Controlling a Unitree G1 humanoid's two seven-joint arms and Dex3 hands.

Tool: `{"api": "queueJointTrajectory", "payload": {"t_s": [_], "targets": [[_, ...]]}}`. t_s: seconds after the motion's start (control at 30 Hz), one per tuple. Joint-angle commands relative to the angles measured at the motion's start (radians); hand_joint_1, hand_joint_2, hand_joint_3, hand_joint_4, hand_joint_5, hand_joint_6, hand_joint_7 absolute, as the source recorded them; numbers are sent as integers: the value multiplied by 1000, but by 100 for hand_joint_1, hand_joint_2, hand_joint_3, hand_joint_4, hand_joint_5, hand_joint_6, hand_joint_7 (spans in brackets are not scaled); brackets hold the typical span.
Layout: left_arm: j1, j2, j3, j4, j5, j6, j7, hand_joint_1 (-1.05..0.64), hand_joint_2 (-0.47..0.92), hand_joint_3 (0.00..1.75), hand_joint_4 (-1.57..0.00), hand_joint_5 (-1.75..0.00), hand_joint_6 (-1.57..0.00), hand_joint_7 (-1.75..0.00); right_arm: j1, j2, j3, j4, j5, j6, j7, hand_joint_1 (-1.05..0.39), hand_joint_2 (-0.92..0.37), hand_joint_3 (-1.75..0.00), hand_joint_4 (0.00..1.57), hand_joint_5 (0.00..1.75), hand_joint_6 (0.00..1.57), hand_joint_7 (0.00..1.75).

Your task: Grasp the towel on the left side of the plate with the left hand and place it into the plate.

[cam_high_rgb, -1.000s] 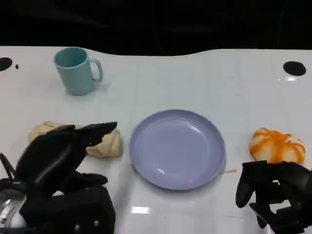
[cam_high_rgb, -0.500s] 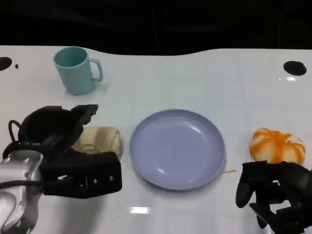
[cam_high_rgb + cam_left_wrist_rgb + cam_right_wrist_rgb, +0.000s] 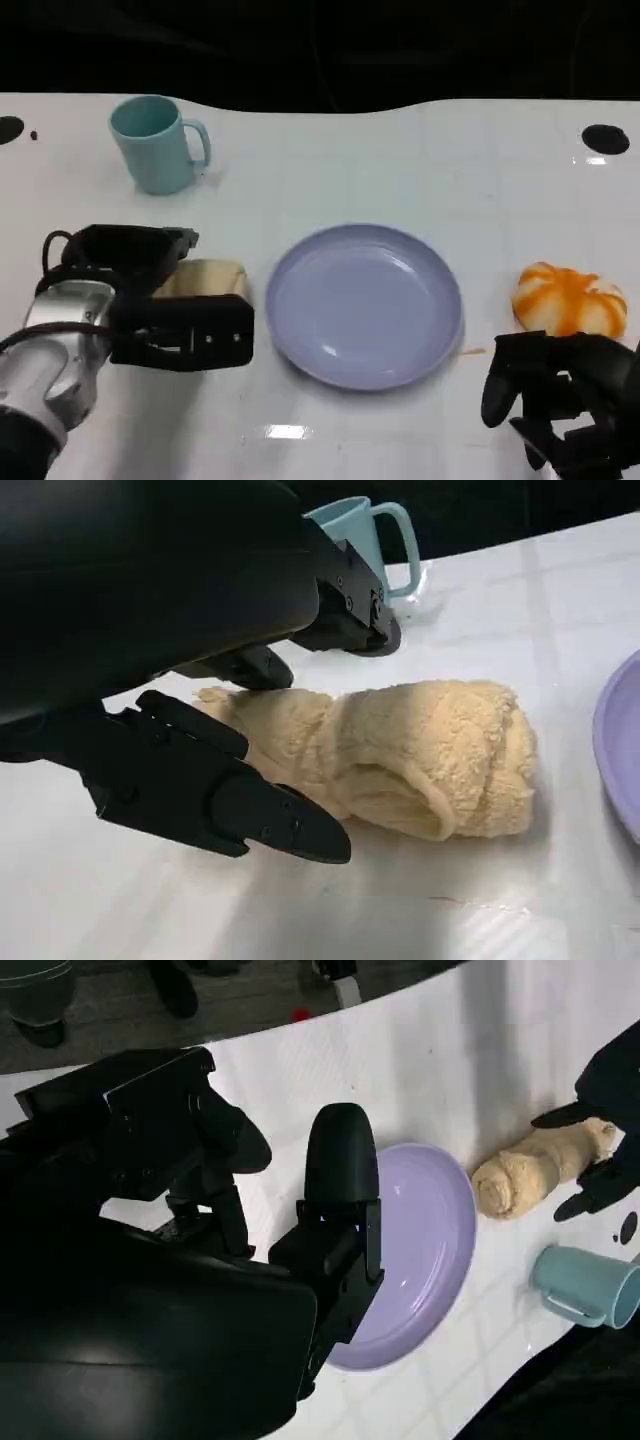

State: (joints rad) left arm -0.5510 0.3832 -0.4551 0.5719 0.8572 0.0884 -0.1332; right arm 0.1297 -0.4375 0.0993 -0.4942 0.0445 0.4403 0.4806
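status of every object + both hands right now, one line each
towel: rolled, lying on the table left of the plate, not lifted; fingers on either side of it.
left hand: down over the towel, fingers apart, grasp not closed.
plate: flat on the table, nothing in it.
mug: upright, handle toward the plate side.
orange-and-white object: resting on the table, untouched.
right hand: near the table edge, fingers curled, holding nothing.

The plate [image 3: 364,303] sits mid-table [image 3: 420,160], the towel [image 3: 203,280] just beside it on the left — the left hand [image 3: 150,300] over the towel. A mug [image 3: 155,143] stands behind; a pumpkin-shaped thing [image 3: 568,298] lies right of the plate, the right hand [image 3: 560,400] before it.
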Motion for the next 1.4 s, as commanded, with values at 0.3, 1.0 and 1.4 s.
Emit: {"api": "queueJointTrajectory", "payload": {"t_s": [0.3, 1.0, 1.4], "targets": [[-124, -48, -24, 426, -99, -224, 172, -31, 92, 10, -59, -8, -52, -5, 8, -1, -13, -4, 9, -23, -5, 11, -65, -101, 66, 168, 65, 144], [-108, -27, -65, 455, -71, -344, 557, -23, 92, 23, -80, -175, -56, -163, 4, -6, -9, -10, 3, -2, -6, 11, -66, -98, 66, 169, 65, 143], [-79, -20, -37, 277, -64, -310, 664, -23, 88, 28, -82, -175, -65, -163, 4, -4, -12, -1, 8, -8, -4, 11, -66, -99, 67, 169, 65, 144]]}}
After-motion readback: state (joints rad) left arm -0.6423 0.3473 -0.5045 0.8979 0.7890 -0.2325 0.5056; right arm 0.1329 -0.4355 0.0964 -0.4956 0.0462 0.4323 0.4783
